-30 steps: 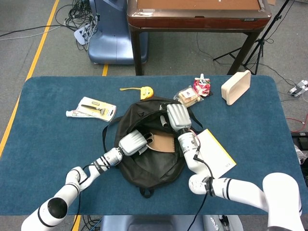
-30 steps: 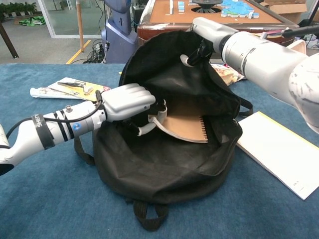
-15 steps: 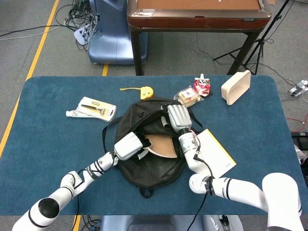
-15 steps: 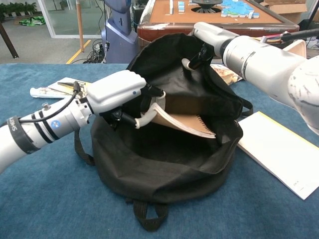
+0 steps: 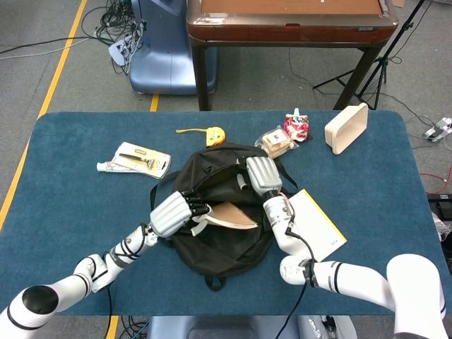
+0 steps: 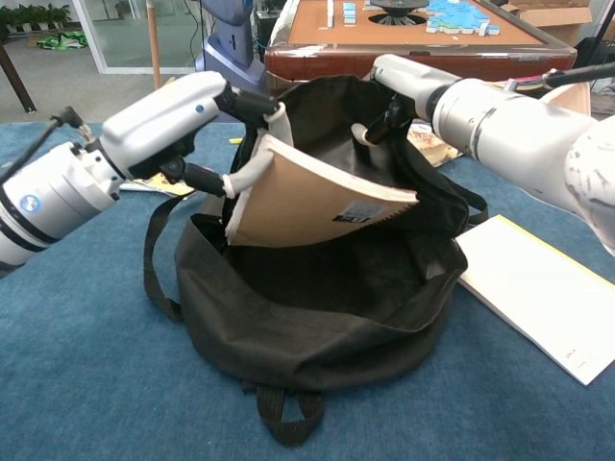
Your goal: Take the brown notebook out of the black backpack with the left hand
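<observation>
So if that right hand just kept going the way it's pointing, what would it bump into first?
Probably the black backpack itself: the right hand already grips its rim, fingers pointing at the rear wall. Depth is unclear.

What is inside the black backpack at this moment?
The brown notebook is tilted half out of the backpack, gripped by the left hand. The right hand holds the rim. The dark interior beneath the notebook is hidden.

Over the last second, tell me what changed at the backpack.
The left hand, gripping the notebook, has lifted it up and leftward, out of the backpack mouth. The right hand still holds the bag's top edge open. The white pad hasn't moved.
</observation>
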{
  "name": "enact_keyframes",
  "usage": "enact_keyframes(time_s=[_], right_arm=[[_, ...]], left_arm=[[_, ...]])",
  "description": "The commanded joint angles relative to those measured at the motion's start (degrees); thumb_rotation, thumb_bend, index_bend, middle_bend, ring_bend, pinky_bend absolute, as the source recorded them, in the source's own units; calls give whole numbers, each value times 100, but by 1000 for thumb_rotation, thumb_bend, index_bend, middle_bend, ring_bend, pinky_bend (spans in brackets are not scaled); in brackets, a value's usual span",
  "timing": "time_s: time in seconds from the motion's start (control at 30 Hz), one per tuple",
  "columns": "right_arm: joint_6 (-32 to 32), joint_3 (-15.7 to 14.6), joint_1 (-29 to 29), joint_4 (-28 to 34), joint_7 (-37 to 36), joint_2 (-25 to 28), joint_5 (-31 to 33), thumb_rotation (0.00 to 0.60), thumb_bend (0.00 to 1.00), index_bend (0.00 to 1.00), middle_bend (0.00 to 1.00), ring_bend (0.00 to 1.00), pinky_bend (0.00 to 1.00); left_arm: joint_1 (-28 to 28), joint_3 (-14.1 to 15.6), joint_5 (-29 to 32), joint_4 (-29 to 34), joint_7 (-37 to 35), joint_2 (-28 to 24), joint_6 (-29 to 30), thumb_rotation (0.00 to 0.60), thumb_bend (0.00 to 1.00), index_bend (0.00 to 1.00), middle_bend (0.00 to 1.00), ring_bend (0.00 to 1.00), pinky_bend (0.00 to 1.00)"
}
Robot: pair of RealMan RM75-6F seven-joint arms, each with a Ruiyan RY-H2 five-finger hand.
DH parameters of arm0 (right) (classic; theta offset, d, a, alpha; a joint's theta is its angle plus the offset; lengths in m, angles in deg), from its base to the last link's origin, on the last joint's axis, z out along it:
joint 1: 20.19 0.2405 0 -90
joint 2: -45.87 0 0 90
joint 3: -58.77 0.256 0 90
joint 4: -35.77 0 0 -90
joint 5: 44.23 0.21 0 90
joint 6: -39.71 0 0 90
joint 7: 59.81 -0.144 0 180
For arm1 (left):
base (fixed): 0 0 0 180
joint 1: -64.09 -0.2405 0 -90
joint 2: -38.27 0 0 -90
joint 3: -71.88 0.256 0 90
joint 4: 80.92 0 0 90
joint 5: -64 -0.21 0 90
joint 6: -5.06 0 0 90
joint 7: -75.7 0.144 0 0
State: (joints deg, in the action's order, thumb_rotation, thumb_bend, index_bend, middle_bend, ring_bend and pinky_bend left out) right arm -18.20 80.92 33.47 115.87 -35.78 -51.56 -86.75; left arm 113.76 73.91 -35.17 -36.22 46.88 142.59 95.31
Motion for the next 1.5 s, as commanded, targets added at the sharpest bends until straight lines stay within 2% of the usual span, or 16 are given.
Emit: enact_keyframes(time_s=[0.03, 0.1, 0.13, 0.2, 0.3, 0.4, 0.53, 0.6, 0.77, 0.93, 1.13, 1.3, 1.5], right_arm=[[203, -17, -8, 95, -90, 94, 77, 600, 786, 759, 437, 386, 481], [422, -44, -14, 196, -172, 191, 124, 600, 751, 699, 409, 379, 479], [645, -67, -15, 308, -239, 301, 177, 600, 698, 629, 380, 357, 463], [1013, -113, 8, 503, -280, 524, 324, 600, 518, 416, 297, 275, 390], [1503, -176, 66, 800, -374, 876, 455, 600, 251, 156, 197, 171, 297], [1820, -262, 73, 1060, -532, 1154, 409, 600, 160, 57, 158, 136, 289], [2027, -341, -10, 1331, -870, 1402, 148, 600, 125, 5, 152, 133, 286], [2052, -373, -49, 1438, -981, 1501, -4, 600, 78, 0, 151, 133, 286], [2113, -454, -144, 1764, -1276, 1787, -357, 600, 31, 0, 150, 133, 286], [2057, -516, -263, 2110, -1514, 2085, -638, 600, 11, 0, 148, 133, 286], [2155, -808, -445, 2505, -1782, 2381, -1057, 600, 11, 0, 147, 133, 286], [2104, -933, -663, 2802, -2075, 2638, -1491, 600, 11, 0, 147, 133, 286], [2453, -1017, -862, 3140, -2735, 3112, -1814, 600, 11, 0, 150, 147, 286]], left_arm=[[-110, -147, 6, 826, 126, -574, 187, 600, 492, 720, 769, 614, 405], [-135, -210, 41, 1150, 152, -779, 184, 600, 492, 722, 778, 623, 411], [-151, -251, 64, 1338, 180, -907, 173, 600, 492, 722, 781, 625, 413], [-175, -310, 100, 1593, 218, -1089, 145, 600, 492, 723, 783, 628, 415], [-221, -406, 147, 1950, 263, -1374, 121, 600, 492, 723, 784, 631, 416], [-282, -513, 179, 2273, 322, -1674, 152, 600, 492, 723, 784, 631, 416], [-370, -609, 207, 2773, 408, -2156, 120, 600, 492, 723, 784, 631, 416], [-408, -645, 217, 2978, 446, -2346, 101, 600, 493, 723, 784, 631, 416], [-499, -706, 255, 3393, 540, -2712, -35, 600, 493, 723, 784, 631, 416], [-538, -814, 248, 3509, 610, -2864, -80, 600, 492, 723, 784, 639, 422], [-630, -980, 221, 3813, 757, -3293, -45, 600, 492, 723, 784, 639, 422], [-688, -1088, 340, 3972, 867, -3526, -171, 600, 492, 722, 784, 639, 422], [-644, -1250, 509, 3884, 919, -3566, -411, 600, 492, 721, 784, 639, 422]])
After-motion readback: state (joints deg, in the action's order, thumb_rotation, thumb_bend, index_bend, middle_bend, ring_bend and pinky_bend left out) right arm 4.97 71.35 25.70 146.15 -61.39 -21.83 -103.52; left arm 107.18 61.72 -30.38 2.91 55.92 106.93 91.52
